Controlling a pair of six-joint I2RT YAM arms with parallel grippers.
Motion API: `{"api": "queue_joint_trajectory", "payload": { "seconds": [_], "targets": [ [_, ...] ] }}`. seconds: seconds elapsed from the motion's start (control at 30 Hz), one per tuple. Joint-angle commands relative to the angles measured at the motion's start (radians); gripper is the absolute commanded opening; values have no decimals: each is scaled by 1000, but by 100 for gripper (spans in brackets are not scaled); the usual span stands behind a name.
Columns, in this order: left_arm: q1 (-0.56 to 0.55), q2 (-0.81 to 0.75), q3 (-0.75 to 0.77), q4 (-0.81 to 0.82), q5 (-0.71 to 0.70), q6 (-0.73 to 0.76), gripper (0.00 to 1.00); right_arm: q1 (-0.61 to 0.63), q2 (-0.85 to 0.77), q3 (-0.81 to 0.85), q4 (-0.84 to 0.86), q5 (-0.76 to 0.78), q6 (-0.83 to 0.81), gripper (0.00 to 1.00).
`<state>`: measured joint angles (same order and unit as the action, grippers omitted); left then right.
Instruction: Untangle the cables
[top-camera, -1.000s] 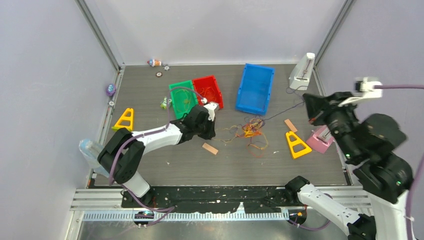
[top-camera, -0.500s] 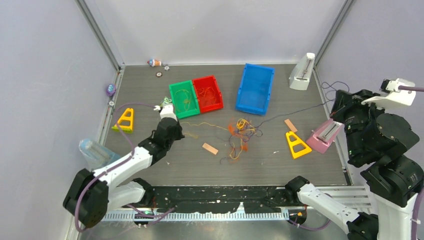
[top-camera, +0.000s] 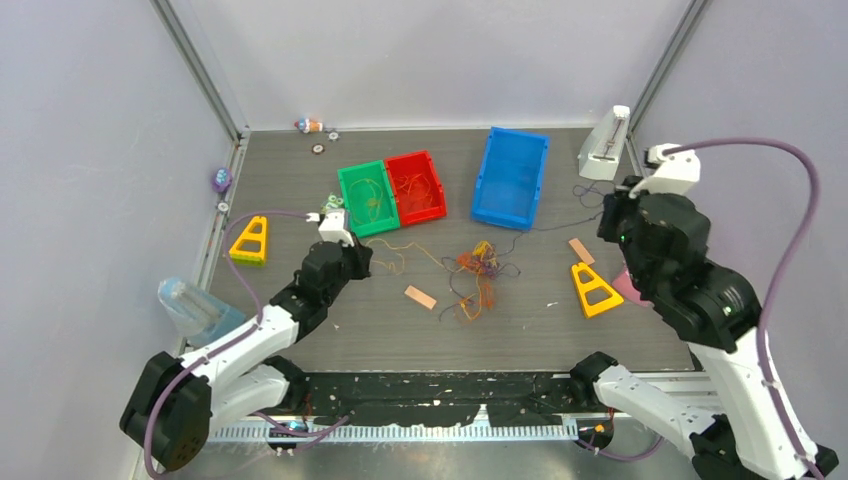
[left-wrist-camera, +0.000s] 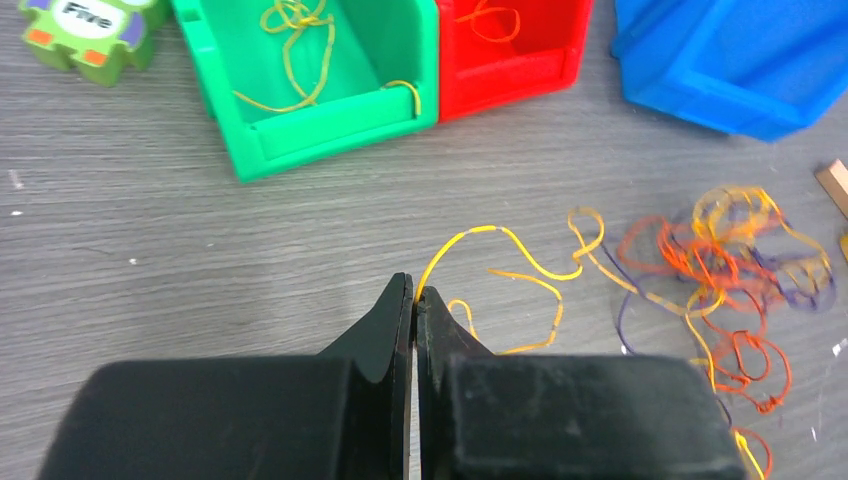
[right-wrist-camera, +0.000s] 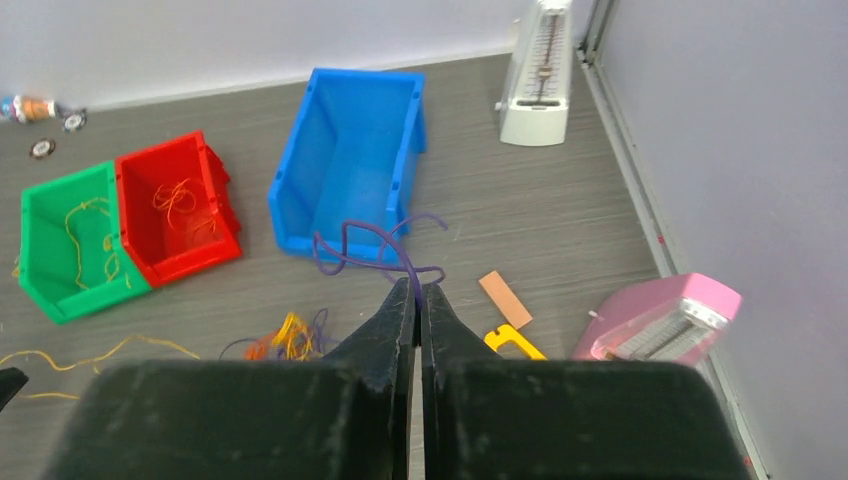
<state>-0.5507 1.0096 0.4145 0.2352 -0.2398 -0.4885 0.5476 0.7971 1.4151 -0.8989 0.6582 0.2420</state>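
Open table (top-camera: 520, 335) in front of cables (top-camera: 478, 272), red bin (top-camera: 415, 185), blue bin (top-camera: 510, 177) behind, tan block (top-camera: 420, 297) left, yellow wedge (top-camera: 594, 289) right

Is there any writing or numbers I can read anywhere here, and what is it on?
"Five": on the white label of the small green toy piece next to the green bin.
The marks on the scale of the white wedge-shaped device are too small to read.
No other text is readable.
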Motion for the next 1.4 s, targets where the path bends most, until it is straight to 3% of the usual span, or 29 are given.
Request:
{"api": "queue_joint_trajectory", "payload": {
  "seconds": [0.0,0.1,0.23,0.3,0.33,0.37,0.4,0.47,0.53,0.57,0.63,0.77,1.0,1.17,1.37],
  "targets": [
    [-4,13,27,95,139,68,3,0,27,4,86,-97,8,6],
    [-32,44,31,144,209,105,9,0,56,-20,70,-134,44,8],
    [-101,137,121,80,235,184,17,-2,8,-182,54,-10,142,6],
    [-139,171,159,59,235,223,34,-9,-43,-282,52,33,196,6],
    [-160,185,171,59,235,240,47,-10,-59,-338,48,54,216,6],
    [-177,196,185,63,282,253,68,-14,-88,-360,30,67,264,5],
    [-187,214,198,75,344,260,78,-15,-101,-394,14,107,338,6],
    [-200,271,245,86,454,256,86,-15,-135,-423,-81,217,489,9],
    [-215,341,312,57,497,242,88,-16,-160,-445,-149,284,561,39],
    [-219,393,354,32,515,236,89,-16,-179,-451,-167,298,569,74],
    [-222,465,439,-47,541,217,90,-16,-200,-469,-131,256,517,94],
    [-236,574,582,-152,559,203,90,-16,-192,-508,-32,113,418,99],
    [-256,771,817,-315,569,176,90,-20,-84,-647,192,-96,448,99],
    [-256,869,921,-365,582,133,90,-57,-27,-720,297,-179,597,94],
    [-256,942,980,-383,579,81,84,-112,-9,-865,566,-263,793,83]
  ]
}}
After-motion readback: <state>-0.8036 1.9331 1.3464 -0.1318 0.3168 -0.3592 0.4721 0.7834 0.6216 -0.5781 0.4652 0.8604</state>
